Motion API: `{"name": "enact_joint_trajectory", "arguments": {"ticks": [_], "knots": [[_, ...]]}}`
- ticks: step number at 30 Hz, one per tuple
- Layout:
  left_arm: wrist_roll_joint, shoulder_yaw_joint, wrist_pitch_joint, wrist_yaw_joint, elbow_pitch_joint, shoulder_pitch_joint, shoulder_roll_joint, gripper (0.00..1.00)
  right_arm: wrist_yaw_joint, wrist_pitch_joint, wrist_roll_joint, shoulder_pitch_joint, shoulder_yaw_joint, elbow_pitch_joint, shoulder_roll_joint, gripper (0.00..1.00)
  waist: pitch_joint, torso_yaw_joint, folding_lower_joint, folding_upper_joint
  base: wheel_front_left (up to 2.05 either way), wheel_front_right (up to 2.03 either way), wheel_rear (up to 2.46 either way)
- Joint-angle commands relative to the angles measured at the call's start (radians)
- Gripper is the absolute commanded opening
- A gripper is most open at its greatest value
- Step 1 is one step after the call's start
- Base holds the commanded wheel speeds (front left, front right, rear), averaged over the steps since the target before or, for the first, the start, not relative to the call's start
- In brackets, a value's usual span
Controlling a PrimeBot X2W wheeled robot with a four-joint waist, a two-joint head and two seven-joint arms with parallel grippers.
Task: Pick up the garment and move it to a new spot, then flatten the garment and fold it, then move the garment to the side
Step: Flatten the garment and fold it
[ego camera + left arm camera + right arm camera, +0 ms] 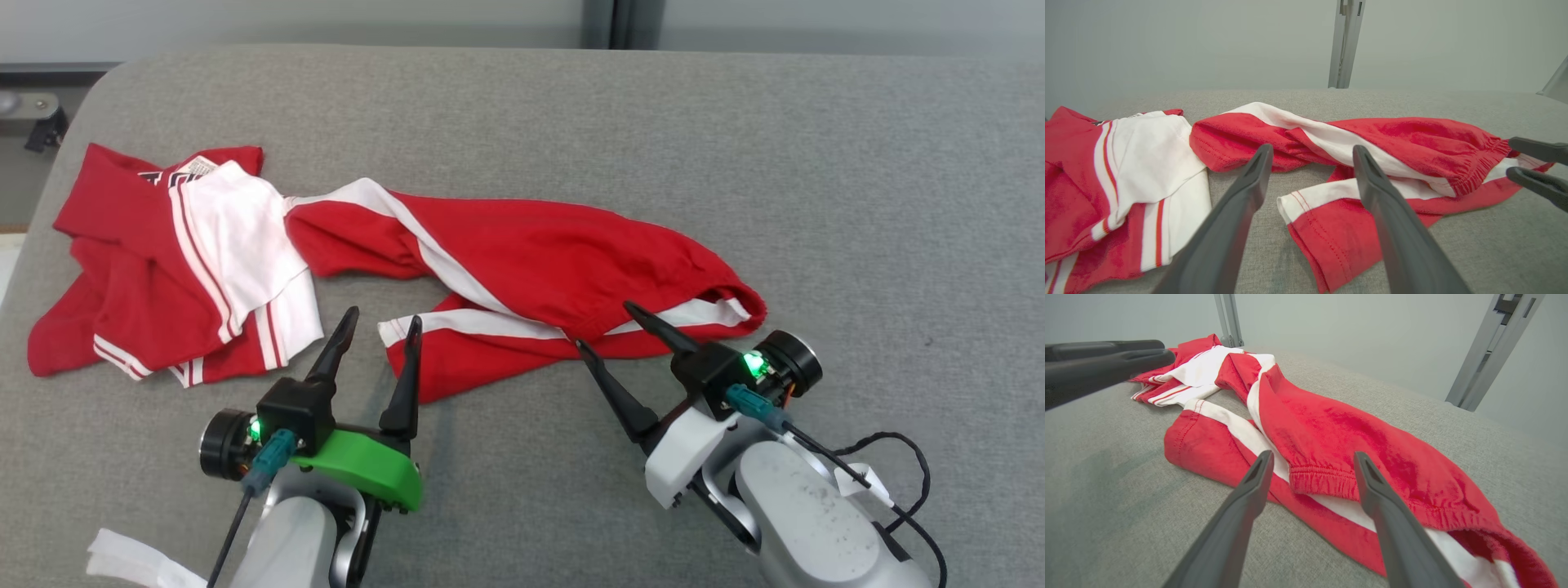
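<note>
The red, white-striped garment (pixel 555 253) lies crumpled — left fingers (pixel 335 347) and right fingers (pixel 614 390) both apart.

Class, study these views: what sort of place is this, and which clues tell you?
Probably a robot test room, not a home: a grey fabric-covered surface, bare pale wall panels with a metal upright, and a red and white garment.

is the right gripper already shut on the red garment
No, the right gripper is open, its jaws wide apart, with the elastic edge of the red garment showing ungripped between their tips.
</note>
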Motion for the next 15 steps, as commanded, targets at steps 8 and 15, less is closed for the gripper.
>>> {"name": "enact_joint_trajectory", "arguments": {"ticks": [8,15], "knots": [[-0.002,0.006,0.0,-0.007,0.011,0.047,-0.01,1.0,-0.002,0.0,-0.04,-0.078,0.015,0.128,-0.005,1.0,0.022,0.078,0.0,0.0,0.0,0.0,0.0],[-0.027,-0.013,0.0,-0.008,0.003,0.039,-0.011,1.0,-0.002,0.0,-0.089,-0.103,-0.038,0.182,-0.004,0.97,0.037,0.094,0.0,0.0,0.0,0.0,0.0]]}}
